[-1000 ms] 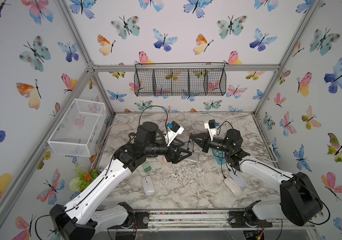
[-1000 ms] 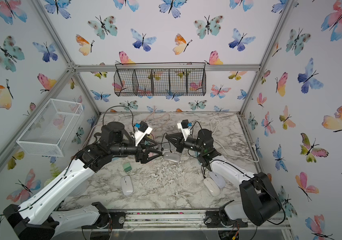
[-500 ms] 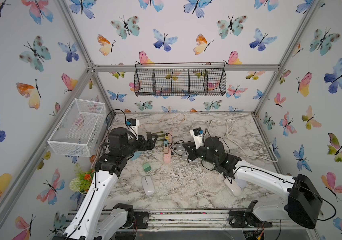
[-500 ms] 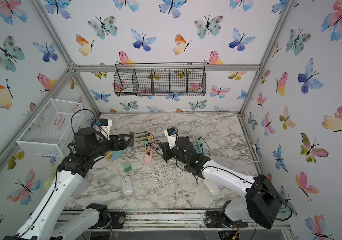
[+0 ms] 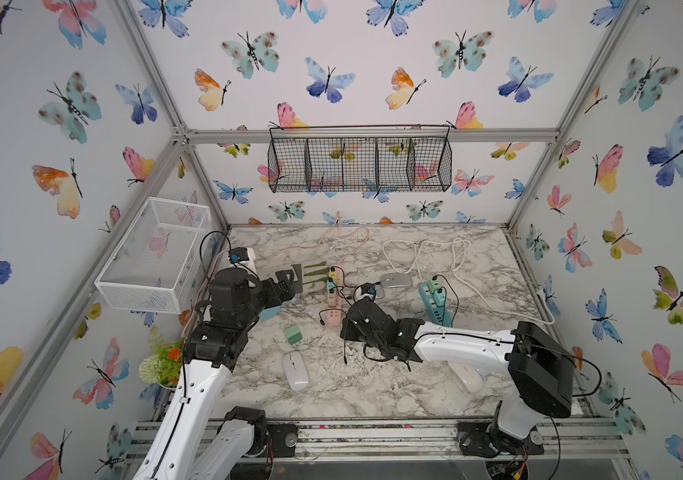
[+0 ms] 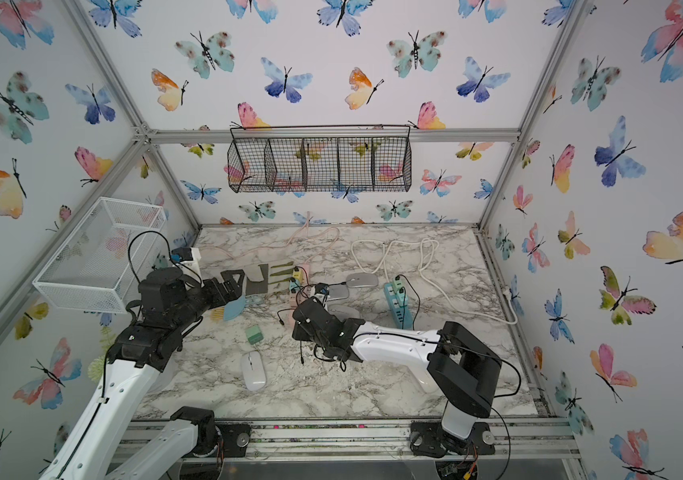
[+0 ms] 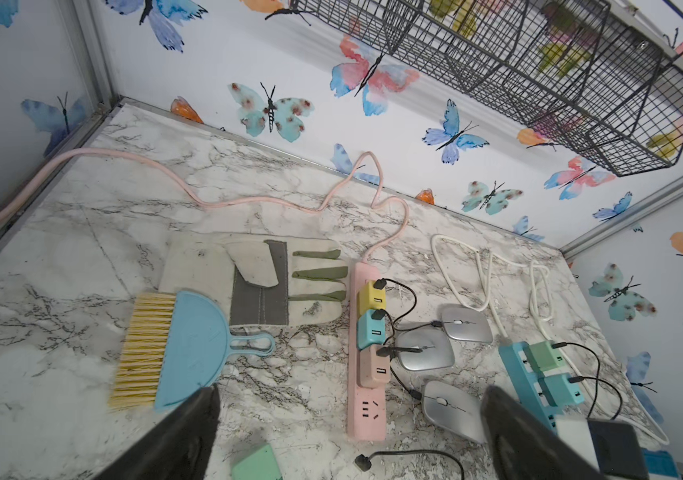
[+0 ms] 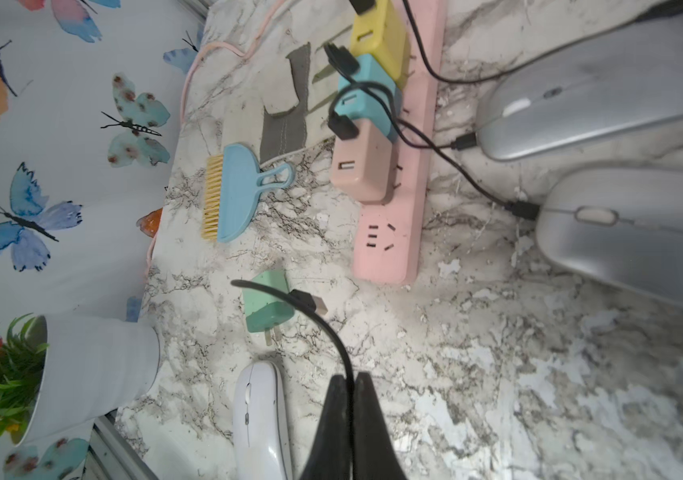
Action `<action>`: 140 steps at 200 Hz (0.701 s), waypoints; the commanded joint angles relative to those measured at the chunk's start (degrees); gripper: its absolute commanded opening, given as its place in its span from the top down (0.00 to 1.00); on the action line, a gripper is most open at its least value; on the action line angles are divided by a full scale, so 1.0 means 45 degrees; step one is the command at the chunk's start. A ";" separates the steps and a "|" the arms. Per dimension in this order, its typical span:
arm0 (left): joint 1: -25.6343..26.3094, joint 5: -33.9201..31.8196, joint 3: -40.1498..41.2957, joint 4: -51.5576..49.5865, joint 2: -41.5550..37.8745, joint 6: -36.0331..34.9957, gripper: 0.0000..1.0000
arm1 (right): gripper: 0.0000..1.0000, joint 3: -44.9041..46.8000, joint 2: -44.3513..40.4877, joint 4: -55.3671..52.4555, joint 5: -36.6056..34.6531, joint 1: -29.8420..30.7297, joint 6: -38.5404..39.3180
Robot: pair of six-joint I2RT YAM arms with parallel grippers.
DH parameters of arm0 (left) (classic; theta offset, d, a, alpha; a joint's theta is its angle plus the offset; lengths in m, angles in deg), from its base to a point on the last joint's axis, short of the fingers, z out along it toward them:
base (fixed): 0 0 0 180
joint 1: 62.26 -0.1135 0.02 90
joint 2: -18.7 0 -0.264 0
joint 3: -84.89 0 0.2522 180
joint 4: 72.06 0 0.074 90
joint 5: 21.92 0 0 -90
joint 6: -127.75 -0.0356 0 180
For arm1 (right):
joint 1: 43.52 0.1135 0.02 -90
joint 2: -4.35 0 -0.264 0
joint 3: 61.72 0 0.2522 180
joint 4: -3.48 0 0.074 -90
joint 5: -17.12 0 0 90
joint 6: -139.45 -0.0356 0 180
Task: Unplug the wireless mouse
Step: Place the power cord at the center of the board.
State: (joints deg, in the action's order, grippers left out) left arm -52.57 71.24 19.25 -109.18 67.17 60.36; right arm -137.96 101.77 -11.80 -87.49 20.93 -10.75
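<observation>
Both arms have drawn apart from their meeting at mid-table. The left claw (image 7: 352,392) now hangs far-left, spread wide and holding nothing. The right claw (image 8: 351,380) sits lower, near-centre, pressed together on a slack black cable (image 8: 343,353) whose USB plug dangles free.

The near half of the table (image 5: 373,395) is open marble; the far half is crowded.

The white mouse (image 5: 295,370), smooth and cable-free, lies near-left of the right claw, beside one loose green charger (image 5: 293,333).

Count:
- two white mice
- three silver mice (image 7: 425,351), each cabled
- a pink power strip (image 7: 366,415)
- a blue power strip (image 7: 515,370)
- five plugged chargers (image 7: 371,297)
</observation>
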 commanded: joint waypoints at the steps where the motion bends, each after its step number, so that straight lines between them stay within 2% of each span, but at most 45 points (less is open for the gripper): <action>1: -0.0176 -0.0676 0.0291 -0.0031 -0.0345 0.0382 0.02 | 0.99 -0.0465 0.0434 -0.1171 -0.0587 0.0225 -0.2606; 60: -0.0491 -0.0406 0.0981 0.0004 -0.0771 0.0854 0.02 | 0.99 -0.1692 0.2352 -0.0992 -0.0438 0.0669 -0.4296; 97: -0.0532 -0.0092 0.0933 -0.0036 -0.0669 0.0786 0.02 | 0.98 -0.2262 0.3428 -0.0666 -0.0131 0.0796 -0.4453; 140: -0.0534 0.0101 0.1001 0.0005 -0.0607 0.0863 0.02 | 0.93 -0.2125 0.3867 -0.0521 0.0593 0.0871 -0.4556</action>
State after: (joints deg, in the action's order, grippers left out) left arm -54.45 70.36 23.93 -109.46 64.42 63.79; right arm -147.25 118.52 -14.09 -86.51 24.23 -30.16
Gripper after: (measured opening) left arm 0.984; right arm 0.059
